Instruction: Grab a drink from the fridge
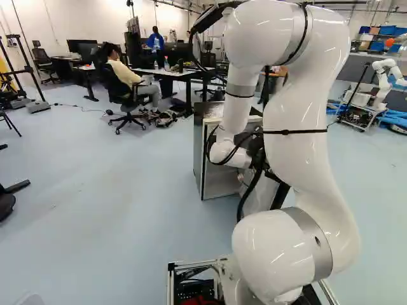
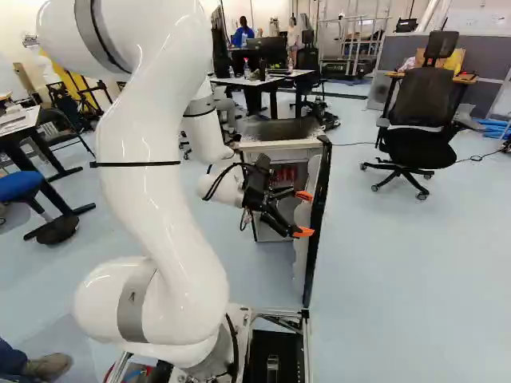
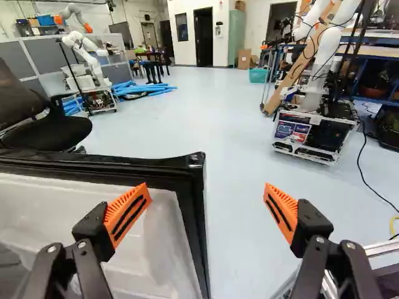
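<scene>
Gently push the door (image 3: 195,212) wider from its inner face with the jaws, spread and empty, then back clear before turning toward what look like red drinks (image 2: 284,174) inside the fridge (image 1: 198,152), near the middle of the right base view.
</scene>
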{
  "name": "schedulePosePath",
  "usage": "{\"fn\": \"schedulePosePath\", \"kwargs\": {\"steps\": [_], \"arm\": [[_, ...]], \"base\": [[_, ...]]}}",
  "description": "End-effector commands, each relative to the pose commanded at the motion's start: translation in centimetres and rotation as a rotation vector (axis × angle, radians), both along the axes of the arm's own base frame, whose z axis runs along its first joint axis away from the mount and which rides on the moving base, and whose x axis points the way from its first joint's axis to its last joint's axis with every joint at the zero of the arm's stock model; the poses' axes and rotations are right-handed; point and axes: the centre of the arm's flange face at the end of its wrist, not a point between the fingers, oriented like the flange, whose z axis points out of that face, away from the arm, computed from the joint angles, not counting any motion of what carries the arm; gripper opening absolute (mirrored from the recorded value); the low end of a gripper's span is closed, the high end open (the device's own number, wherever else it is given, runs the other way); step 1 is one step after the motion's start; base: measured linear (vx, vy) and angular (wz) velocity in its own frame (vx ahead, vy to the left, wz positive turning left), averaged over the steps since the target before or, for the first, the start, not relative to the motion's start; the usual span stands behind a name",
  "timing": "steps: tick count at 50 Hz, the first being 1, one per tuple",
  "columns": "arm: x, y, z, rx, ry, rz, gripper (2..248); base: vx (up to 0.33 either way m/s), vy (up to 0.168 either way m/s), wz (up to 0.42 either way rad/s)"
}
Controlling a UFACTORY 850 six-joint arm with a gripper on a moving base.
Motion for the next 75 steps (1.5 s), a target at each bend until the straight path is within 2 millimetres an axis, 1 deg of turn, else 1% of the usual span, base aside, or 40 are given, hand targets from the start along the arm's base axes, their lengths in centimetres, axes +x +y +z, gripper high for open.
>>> {"fn": "schedulePosePath", "kwargs": {"steps": [40,75], "arm": [[2.8,-5.3,0.3,-0.002,-0.063,-0.140,247],[5.0,-10.7,0.5,-0.012,-0.123,-0.257,247]], "base": [[0.000,0.000,0.000],[0.000,0.000,0.000]]}}
